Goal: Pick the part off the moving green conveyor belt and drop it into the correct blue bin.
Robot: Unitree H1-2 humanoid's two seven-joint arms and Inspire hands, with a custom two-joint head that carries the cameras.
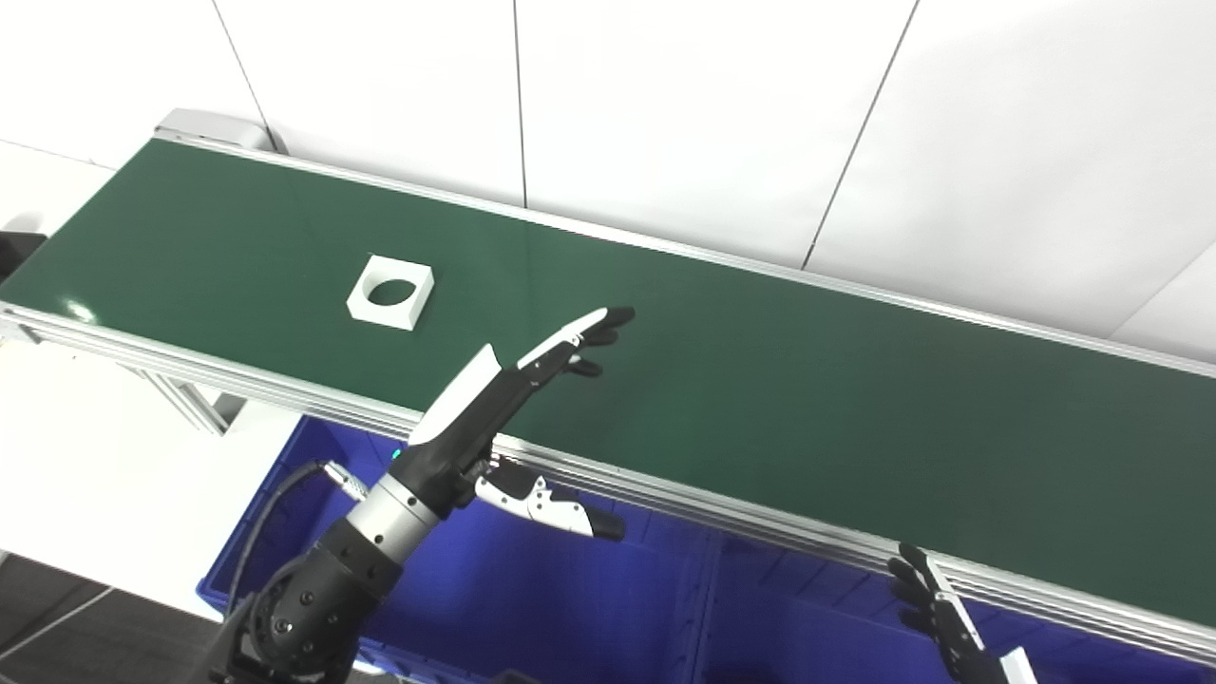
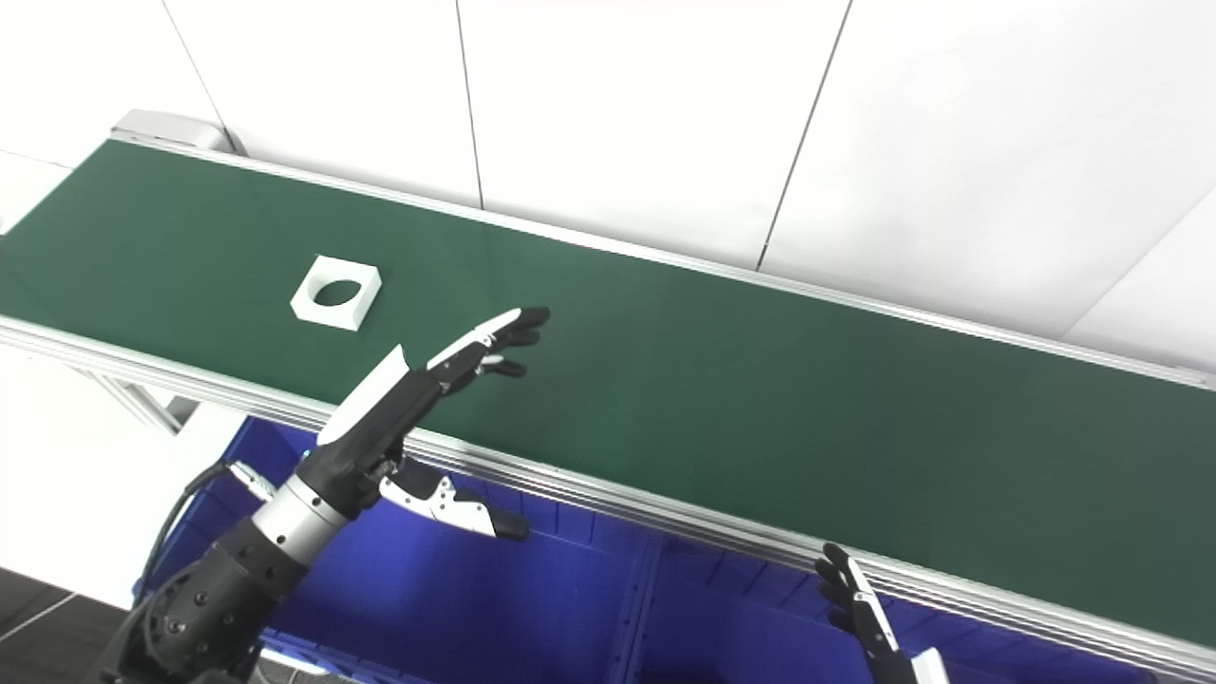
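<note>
Left hand [image 1: 494, 399] is hovering wide open over the green conveyor belt [image 1: 760, 380], white part [image 1: 390, 292] sitting nearby untouched; right hand [image 1: 950, 622] is barely peeking in, can't tell its grip.

One white part [image 1: 390, 292], a square block with a round hole through it, lies on the belt, beyond and to the left of the left hand [image 1: 494, 394], well apart from its fingertips. One green conveyor belt [image 1: 760, 380] runs across the view, under the outstretched fingers of that hand. Two blue bins [image 1: 532, 589] sit below the belt's near rail, side by side: one directly beneath the left hand, the other [image 1: 807, 627] next to the right hand [image 1: 940, 617]. Two hands show: the left spread flat with nothing in it, the right visible only by its fingertips at the bottom edge.
</note>
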